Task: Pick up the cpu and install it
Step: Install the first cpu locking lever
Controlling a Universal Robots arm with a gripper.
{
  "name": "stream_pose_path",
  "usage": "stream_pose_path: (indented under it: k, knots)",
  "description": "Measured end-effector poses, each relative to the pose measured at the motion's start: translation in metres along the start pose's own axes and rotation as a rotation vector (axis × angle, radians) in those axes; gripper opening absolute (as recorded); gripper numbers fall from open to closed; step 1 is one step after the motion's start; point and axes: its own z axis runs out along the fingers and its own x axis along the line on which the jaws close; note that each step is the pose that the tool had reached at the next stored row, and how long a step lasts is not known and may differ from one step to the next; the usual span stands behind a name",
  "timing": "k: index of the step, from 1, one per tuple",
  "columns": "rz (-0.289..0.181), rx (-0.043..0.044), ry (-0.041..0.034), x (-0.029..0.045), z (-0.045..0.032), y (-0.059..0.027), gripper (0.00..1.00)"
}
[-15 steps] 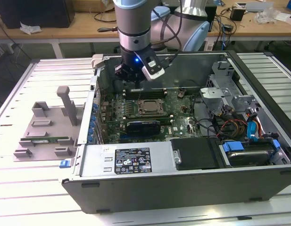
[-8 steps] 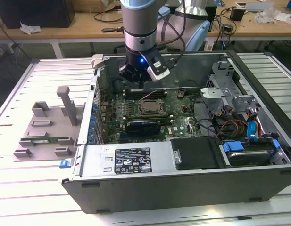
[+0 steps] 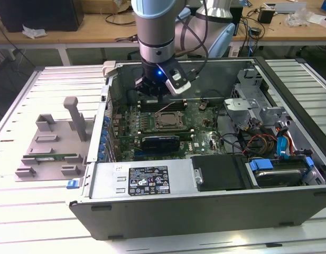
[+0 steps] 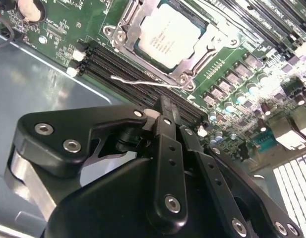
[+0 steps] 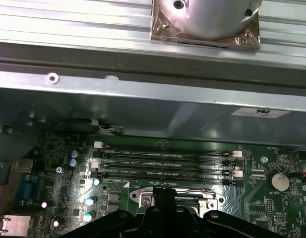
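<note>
The cpu (image 4: 167,34), a square chip with a silver-grey top plate, lies inside the dark metal socket frame (image 4: 124,20) on the green motherboard. In the exterior view the cpu (image 3: 168,120) sits mid-board in the open computer case. My gripper (image 4: 165,105) hovers over the black memory slots (image 4: 118,67) just beside the socket, its black fingers closed together with nothing between them. The exterior view puts the gripper (image 3: 153,91) a little behind the socket, low inside the case. A thin wire lever (image 4: 143,82) sticks out from the socket's corner over the memory slots.
The case wall (image 5: 153,99) rises close beside the memory slots (image 5: 165,166). A grey fixture plate (image 3: 52,151) holding a green memory stick (image 3: 49,157) lies at the exterior view's left. A drive cage and cables (image 3: 263,132) crowd the exterior view's right; a power supply (image 3: 147,180) lines the front.
</note>
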Motion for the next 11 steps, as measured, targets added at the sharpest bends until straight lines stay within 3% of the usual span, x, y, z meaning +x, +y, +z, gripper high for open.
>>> stream_pose_path:
  k: [7,11]
  knots:
    - [0.000,0.0022,0.0004,-0.0065,0.0082,-0.0025,0.11]
    - [0.000,0.0092,0.0009,-0.0133,0.0119,-0.0038,0.11]
